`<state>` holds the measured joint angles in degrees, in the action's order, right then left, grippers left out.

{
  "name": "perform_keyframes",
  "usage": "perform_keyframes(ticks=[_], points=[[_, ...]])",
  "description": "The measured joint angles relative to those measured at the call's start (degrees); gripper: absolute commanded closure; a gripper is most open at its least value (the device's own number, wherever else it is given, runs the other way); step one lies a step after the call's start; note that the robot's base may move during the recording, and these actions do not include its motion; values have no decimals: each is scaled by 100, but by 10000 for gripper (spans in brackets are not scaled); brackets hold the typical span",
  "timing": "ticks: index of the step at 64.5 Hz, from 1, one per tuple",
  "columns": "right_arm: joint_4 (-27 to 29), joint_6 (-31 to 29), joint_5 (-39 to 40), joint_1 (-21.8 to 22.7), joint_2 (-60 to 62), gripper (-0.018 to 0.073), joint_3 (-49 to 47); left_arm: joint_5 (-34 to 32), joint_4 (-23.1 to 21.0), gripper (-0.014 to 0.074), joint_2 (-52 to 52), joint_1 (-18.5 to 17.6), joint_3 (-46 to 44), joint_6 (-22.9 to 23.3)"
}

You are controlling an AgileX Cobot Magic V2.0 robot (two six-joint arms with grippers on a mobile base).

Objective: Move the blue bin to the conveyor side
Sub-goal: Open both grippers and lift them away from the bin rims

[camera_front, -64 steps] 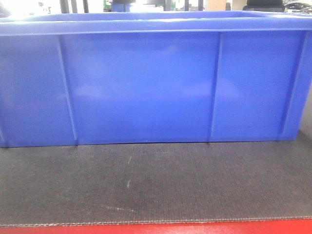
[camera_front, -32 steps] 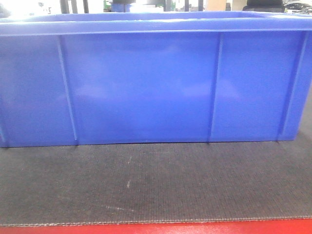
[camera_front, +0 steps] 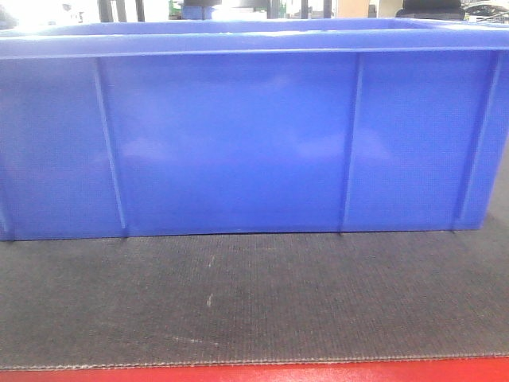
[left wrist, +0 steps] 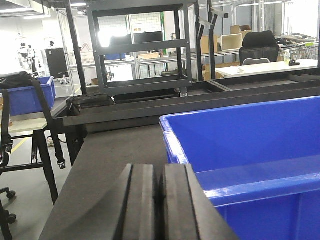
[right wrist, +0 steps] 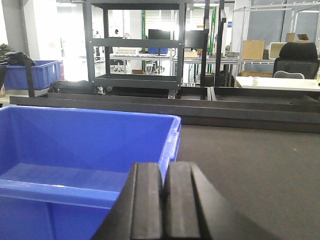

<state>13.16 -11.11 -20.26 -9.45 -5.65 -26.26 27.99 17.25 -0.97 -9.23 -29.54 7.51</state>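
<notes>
The blue bin (camera_front: 238, 135) fills the front view and stands on the conveyor (camera_front: 254, 294), a dark woven belt with a red strip (camera_front: 254, 372) along its near edge. In the left wrist view my left gripper (left wrist: 160, 170) is shut with its pads together, just left of the blue bin (left wrist: 240, 145) at its near left corner. In the right wrist view my right gripper (right wrist: 163, 167) is also shut, in front of the near right corner of the blue bin (right wrist: 75, 145). Neither gripper holds anything. The bin's inside looks empty.
A black frame rail (left wrist: 200, 102) runs along the belt's far edge. Behind it stands a black metal rack (left wrist: 140, 50). Another blue bin (left wrist: 30, 95) sits on a stand off to the left. Desks, boxes and an office chair (right wrist: 297, 57) lie farther back.
</notes>
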Motion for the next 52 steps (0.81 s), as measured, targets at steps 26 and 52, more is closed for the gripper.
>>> perform_keyframes(ticks=[26,52], points=[[0,0,0,0,0,628,0,-10,-283,602,0,178,26,0],[0,0,8,0,0,628,0,-2032,-863,602,75,985,2374,-108]])
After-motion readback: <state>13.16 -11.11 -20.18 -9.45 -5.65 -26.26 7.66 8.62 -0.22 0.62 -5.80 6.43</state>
